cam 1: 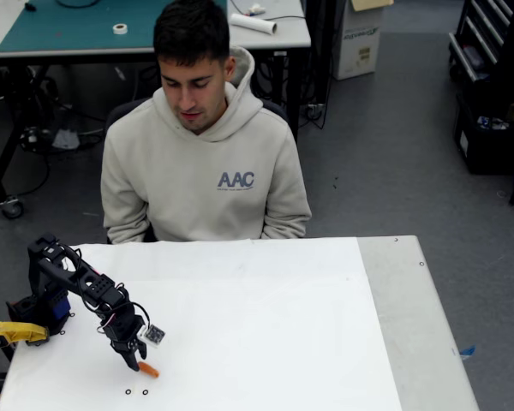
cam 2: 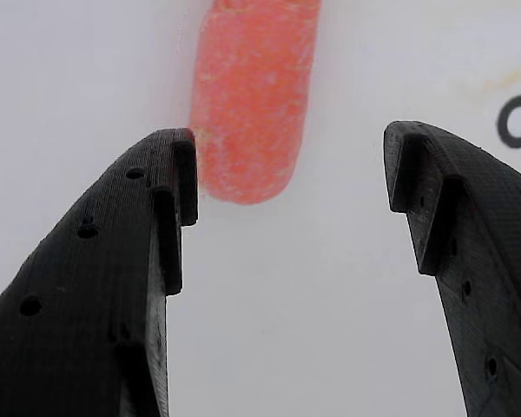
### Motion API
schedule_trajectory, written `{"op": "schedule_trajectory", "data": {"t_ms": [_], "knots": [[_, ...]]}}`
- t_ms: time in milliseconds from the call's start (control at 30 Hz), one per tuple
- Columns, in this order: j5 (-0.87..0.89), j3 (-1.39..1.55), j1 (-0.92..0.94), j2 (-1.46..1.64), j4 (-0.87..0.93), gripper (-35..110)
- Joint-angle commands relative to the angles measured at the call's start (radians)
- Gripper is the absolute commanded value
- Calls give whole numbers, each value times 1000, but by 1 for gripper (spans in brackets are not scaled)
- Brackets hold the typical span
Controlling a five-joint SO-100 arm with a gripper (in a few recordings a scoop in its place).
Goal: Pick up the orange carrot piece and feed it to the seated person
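- The black gripper [cam 2: 286, 169] has its jaws spread wide in the wrist view, with a broad strip of white table between the two fingertips; it has hold of nothing.
- In that view the orange carrot piece [cam 2: 250, 95] lies just past the tips, its rounded near end right against the inner edge of the finger on the picture's left [cam 2: 169, 187]. Whether they truly touch I cannot tell.
- The finger on the picture's right [cam 2: 425, 191] stands well apart from the carrot.
- The carrot's long axis runs nearly straight away from the claw in the wrist view, leaning a little rightward toward the top, where the frame cuts it off.
- In the fixed view the gripper [cam 1: 135, 360] points down at the white table [cam 1: 265, 325] near its front left corner, and the carrot [cam 1: 148, 370] lies flat at the claw's tip, its long axis slanting down to the right.
- Two small black rings [cam 1: 136, 392] are marked on the table just in front of the carrot.
- The seated person [cam 1: 201, 163] sits behind the table's far edge, well apart from the carrot, looking down.
- The beige hoodie reads "AAC" [cam 1: 236, 180] on the chest; a smaller line beneath is too small to read.
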Motion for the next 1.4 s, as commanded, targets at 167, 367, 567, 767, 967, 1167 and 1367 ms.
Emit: {"op": "schedule_trajectory", "data": {"t_ms": [167, 367, 567, 767, 967, 1167, 1367], "knots": [[-6, -14, 18, -5, -9, 16], [-6, -52, 23, -49, -9, 16], [-6, -72, 28, -77, -9, 16], [-6, -98, 26, -81, -9, 16], [-6, -104, 31, -83, -9, 9], [-6, -106, 32, -75, -9, -3], [-6, -106, 32, -67, -9, -2]]}}
